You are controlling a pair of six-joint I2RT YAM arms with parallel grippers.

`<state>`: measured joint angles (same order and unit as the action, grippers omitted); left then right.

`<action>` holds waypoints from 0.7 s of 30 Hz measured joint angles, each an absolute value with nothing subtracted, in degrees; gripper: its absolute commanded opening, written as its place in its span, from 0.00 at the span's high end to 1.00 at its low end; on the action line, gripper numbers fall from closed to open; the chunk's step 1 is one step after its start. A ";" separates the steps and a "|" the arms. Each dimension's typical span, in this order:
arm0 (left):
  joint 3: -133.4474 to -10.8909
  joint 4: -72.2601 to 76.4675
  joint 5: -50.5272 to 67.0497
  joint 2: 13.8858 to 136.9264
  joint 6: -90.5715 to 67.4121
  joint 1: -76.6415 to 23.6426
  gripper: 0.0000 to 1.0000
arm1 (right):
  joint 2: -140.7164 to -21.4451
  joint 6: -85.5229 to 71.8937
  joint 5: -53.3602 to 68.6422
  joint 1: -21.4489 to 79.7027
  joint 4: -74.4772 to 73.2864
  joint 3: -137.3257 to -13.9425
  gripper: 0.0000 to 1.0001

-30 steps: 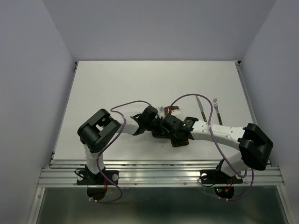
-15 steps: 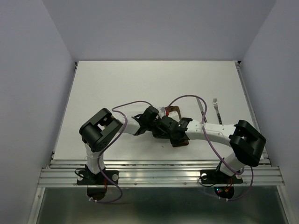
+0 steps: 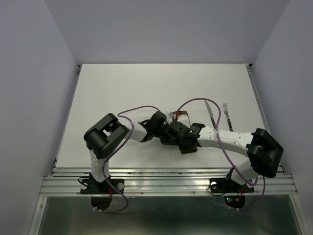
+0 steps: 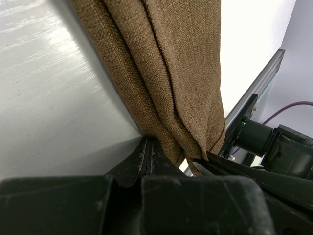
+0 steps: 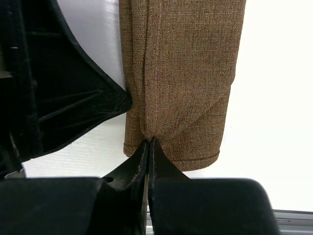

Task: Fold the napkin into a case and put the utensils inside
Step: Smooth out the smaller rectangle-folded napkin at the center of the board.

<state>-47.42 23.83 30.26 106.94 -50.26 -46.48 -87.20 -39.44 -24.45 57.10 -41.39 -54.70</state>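
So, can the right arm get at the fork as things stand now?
Probably not yet: the right arm has its jaws shut on the folded napkin. The fork lies uncovered beside the knife, near that arm, so after a release the way looks free.

The left arm [image 3: 105, 139] and the right arm [image 3: 230, 138] are both made of white tubes and big black blocky joints, with a thin purple cable [image 3: 195, 101] looping up behind the flat black fingers [image 5: 132, 169] and a tiny green light [image 4: 243, 123] just behind them.
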 measured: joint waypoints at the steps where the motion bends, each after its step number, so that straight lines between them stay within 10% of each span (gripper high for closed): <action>1: -47.51 23.86 30.26 106.98 -50.24 -46.52 1.00 | -86.91 -39.44 -24.43 57.10 -41.36 -54.72 0.99; 21: -47.81 24.21 30.13 107.31 -50.30 -47.18 1.00 | -86.85 -39.24 -22.04 57.10 -40.03 -56.82 0.99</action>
